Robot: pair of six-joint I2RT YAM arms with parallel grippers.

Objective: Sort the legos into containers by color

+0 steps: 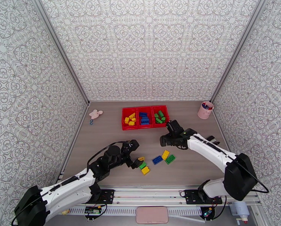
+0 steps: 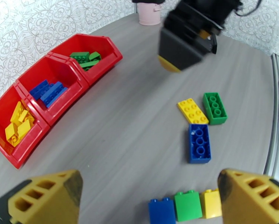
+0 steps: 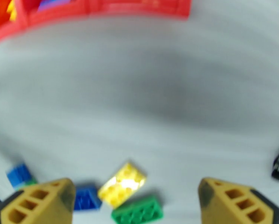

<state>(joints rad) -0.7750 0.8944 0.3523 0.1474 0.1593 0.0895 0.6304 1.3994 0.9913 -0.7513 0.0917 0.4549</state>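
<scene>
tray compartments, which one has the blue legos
The middle compartment holds the blue legos; yellow legos sit in the left one, green legos in the right.

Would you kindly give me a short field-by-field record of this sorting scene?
tray: red tray, three compartments
contents, top view: yellow bricks left, blue bricks middle, green bricks right
loose mid-table: flat blue brick, flat yellow brick, flat green brick
loose, near side: small blue brick, small green brick, small yellow brick, in a row
left gripper: open, empty, by that row
right gripper: open, empty
</scene>
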